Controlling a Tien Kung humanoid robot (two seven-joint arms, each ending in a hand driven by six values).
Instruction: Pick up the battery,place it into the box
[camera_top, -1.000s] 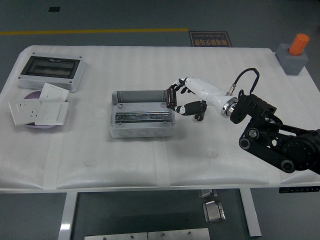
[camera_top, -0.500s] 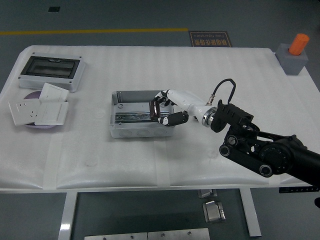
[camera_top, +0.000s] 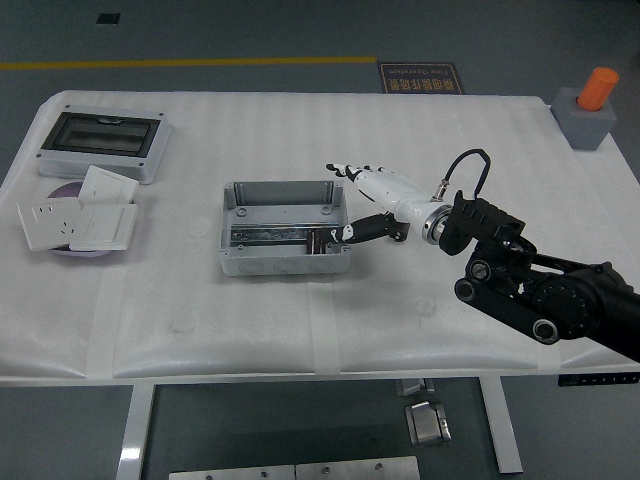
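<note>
The grey open box (camera_top: 281, 192) stands at the middle of the table. A small dark battery (camera_top: 323, 241) lies inside it at the right end, partly hidden by the box wall. My right hand (camera_top: 351, 201) hovers just off the box's right side. Its fingers (camera_top: 346, 170) are spread above the right rim, its thumb (camera_top: 362, 230) points toward the battery, and it holds nothing. The black right arm (camera_top: 540, 290) comes in from the right. No left arm shows.
A grey enclosure with a dark window (camera_top: 101, 142) lies at the back left. In front of it, white socket plates (camera_top: 78, 220) are stacked on a purple dish. A grey block with an orange cylinder (camera_top: 590, 108) sits at the back right corner.
The right hand carried the battery left over the box, then opened and drew back to the right. The battery now lies in the box.
</note>
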